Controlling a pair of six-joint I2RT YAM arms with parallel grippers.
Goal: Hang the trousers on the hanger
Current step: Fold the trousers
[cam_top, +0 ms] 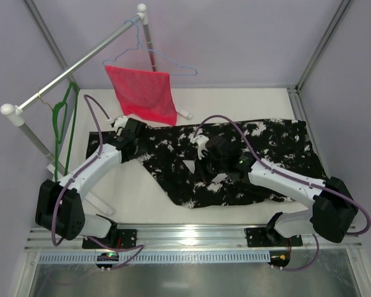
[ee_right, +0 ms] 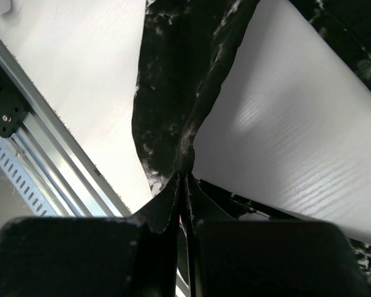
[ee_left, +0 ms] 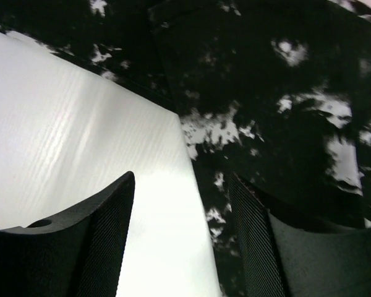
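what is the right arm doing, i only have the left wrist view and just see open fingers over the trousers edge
Observer: The right gripper is shut on a pinched fold of the trousers, near their middle.
Operator: where's the hanger
Observer: The green hanger hangs on the rail at the far left of the table, with neither gripper touching it.
Operator: anything else on that rail
Observer: A pale blue wire hanger with a red mesh cloth draped over it, further along toward the back.
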